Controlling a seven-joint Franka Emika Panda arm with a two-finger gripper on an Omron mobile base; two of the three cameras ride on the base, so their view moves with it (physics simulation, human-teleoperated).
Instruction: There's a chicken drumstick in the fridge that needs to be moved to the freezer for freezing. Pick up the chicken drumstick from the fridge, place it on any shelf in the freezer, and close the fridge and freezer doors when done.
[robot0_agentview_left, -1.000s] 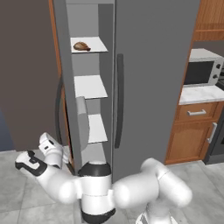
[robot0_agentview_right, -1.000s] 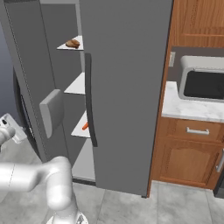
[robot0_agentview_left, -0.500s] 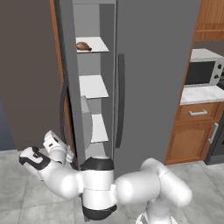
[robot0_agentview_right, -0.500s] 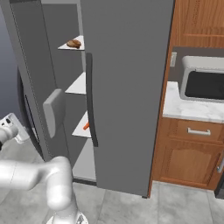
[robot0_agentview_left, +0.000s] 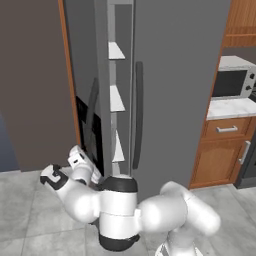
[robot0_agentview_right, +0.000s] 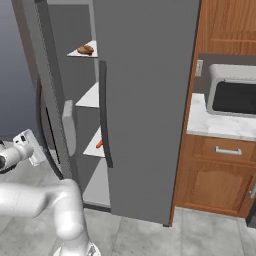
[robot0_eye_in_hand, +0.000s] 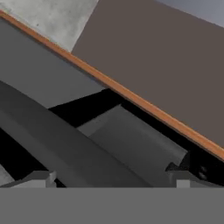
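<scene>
Drumstick: the chicken drumstick (robot0_agentview_right: 85, 49) sits on a high white shelf (robot0_agentview_right: 90, 53) inside the freezer (robot0_agentview_right: 82, 115), so that part looks done.
Fridge door: the wide fridge door (robot0_agentview_right: 145, 100) looks shut.
Freezer door: the narrow freezer door (robot0_agentview_left: 92, 105) is about half open, and you can see the shelves through the gap.
Pincer: the gripper (robot0_eye_in_hand: 111, 177) is low down on the robot's left, spread wide around the door's dark handle (robot0_eye_in_hand: 65, 153), gripping nothing.
What could go wrong: I think the fingers could catch on the handle if the arm pulls off sideways. A push too near the hinge may leave the door ajar.
Other food: something small and orange-red (robot0_agentview_right: 99, 144) lies on a lower shelf, near its front edge. The door could bump it.
Room to move: the brown wall panel (robot0_agentview_left: 35, 85) is close on the left. The open floor (robot0_agentview_left: 30, 220) below gives the arm space.
</scene>
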